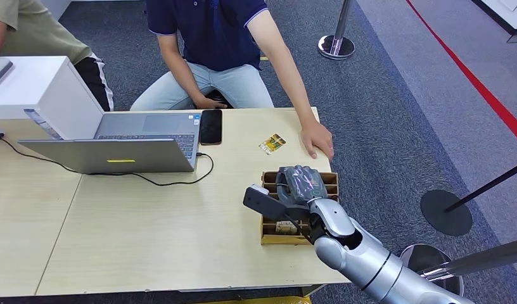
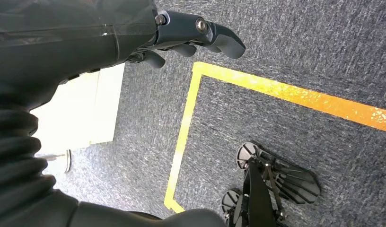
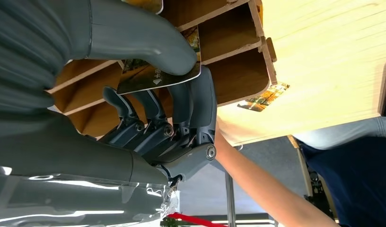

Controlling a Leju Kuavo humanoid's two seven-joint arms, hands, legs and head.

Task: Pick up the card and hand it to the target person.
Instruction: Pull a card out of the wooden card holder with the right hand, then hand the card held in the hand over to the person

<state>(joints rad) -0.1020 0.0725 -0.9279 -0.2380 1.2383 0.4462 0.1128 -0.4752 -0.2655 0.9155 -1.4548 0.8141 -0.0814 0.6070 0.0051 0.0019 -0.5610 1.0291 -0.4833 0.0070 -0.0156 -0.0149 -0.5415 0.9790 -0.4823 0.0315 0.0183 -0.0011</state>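
My right hand [image 1: 298, 187] hovers over a wooden slotted card holder [image 1: 332, 180] at the table's right edge. In the right wrist view the thumb [image 3: 148, 42] and a dark finger [image 3: 200, 104] pinch a printed card [image 3: 153, 75] just above the holder's slots [image 3: 238, 71]. A second card [image 1: 272, 144] lies flat on the table beyond the holder, also seen as the loose card [image 3: 264, 97]. A person in a navy shirt [image 1: 211, 31] sits across the table, one hand [image 1: 317, 140] resting beside that loose card. My left hand [image 2: 196, 33] hangs over the carpet, holding nothing.
An open laptop [image 1: 116, 145] with a cable and a black phone [image 1: 211, 126] occupy the table's far left and middle. A white box [image 1: 34, 85] stands at the far left, with another person behind it. Stanchion bases [image 1: 446, 212] stand on the carpet to the right.
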